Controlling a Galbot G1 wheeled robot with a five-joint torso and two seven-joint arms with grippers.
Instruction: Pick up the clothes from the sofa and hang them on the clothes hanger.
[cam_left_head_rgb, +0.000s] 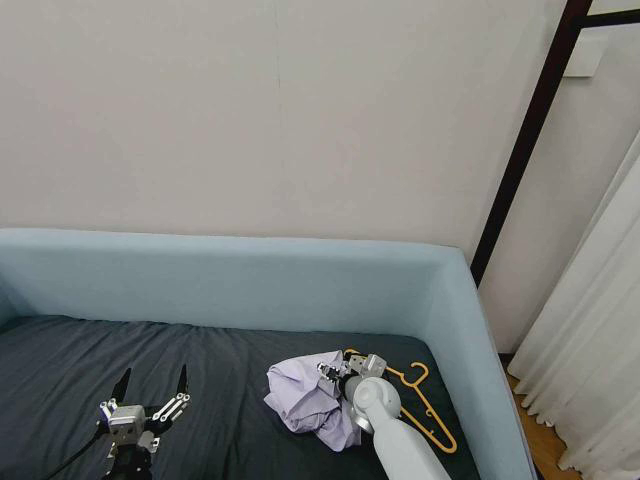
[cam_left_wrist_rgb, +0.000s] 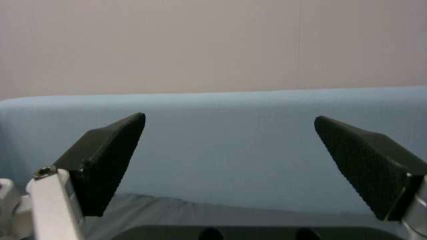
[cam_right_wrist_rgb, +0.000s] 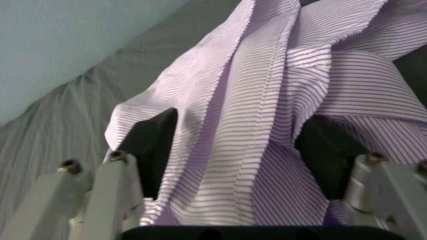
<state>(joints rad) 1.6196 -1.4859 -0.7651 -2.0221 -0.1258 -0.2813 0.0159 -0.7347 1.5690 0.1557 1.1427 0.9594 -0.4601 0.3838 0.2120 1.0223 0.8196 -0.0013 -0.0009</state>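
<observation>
Right gripper (cam_left_head_rgb: 334, 373): straddles, fingers (cam_right_wrist_rgb: 150, 145) spread, a raised fold of the striped shirt (cam_right_wrist_rgb: 267, 75) heaped lower centre on the sofa (cam_left_head_rgb: 230, 285); likely light, limp, best pinched there; left gripper (cam_left_head_rgb: 152, 388) idle, spread, lower left.

No words, labels, brands, numbers or signs can be read — the striped shirt (cam_right_wrist_rgb: 253, 100) bears only purple stripes, and the sofa (cam_left_head_rgb: 250, 285), orange hanger (cam_left_head_rgb: 440, 430) and wall (cam_left_head_rgb: 250, 120) are plain
</observation>
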